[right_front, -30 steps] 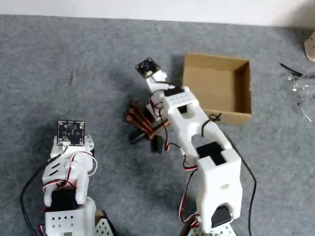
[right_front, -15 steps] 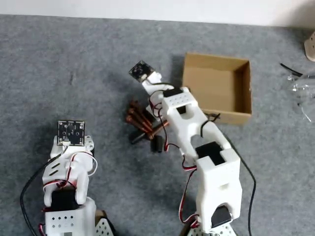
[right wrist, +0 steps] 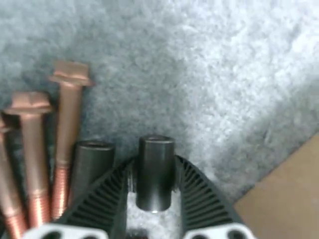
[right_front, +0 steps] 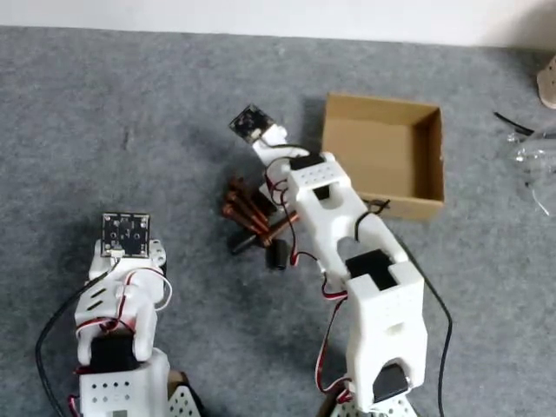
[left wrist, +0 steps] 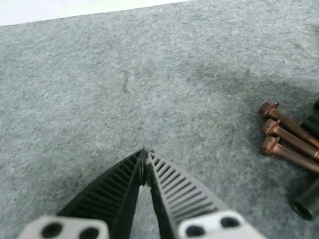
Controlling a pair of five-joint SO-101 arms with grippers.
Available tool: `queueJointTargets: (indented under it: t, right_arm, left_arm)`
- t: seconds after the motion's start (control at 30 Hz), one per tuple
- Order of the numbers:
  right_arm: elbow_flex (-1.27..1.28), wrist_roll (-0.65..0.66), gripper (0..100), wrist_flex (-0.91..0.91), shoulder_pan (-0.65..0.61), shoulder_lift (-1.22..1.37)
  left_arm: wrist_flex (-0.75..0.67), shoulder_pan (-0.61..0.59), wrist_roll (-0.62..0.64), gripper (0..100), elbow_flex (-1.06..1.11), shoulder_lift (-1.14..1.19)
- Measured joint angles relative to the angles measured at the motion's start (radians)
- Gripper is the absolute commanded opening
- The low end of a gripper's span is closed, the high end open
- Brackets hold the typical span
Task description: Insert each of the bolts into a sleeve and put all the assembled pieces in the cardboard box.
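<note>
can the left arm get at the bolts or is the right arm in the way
Probably yes. Bare carpet lies between the left gripper and the bolts; the right gripper is at the pile's far side, around a sleeve. The left gripper is shut and would need to open first.

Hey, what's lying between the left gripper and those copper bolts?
Nothing but grey carpet: the left wrist view shows the stretch between the left gripper and the bolts bare.
</note>
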Motion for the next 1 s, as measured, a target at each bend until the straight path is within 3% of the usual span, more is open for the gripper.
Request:
queueJointTargets:
  t: [0.17,0.37,0.57,1.0]
  right_arm:
    - [0.057,-0.005,0.5,-0.005,0.0,-0.084]
    - [0.333,-0.008,0.4,-0.18,-0.002,-0.269]
    - [0.628,-0.011,0.4,-0.275,-0.008,-0.54]
    - [1.149,-0.147,0.4,-0.439,0.051,-1.168]
  left_arm:
    - [0.0,0.0,0.0,1,0.0,0.0]
    - [0.0,0.0,0.0,1,0.0,0.0]
    - [0.0,0.0,0.0,1,0.0,0.0]
    - [0.0,0.0,0.0,1,0.0,0.0]
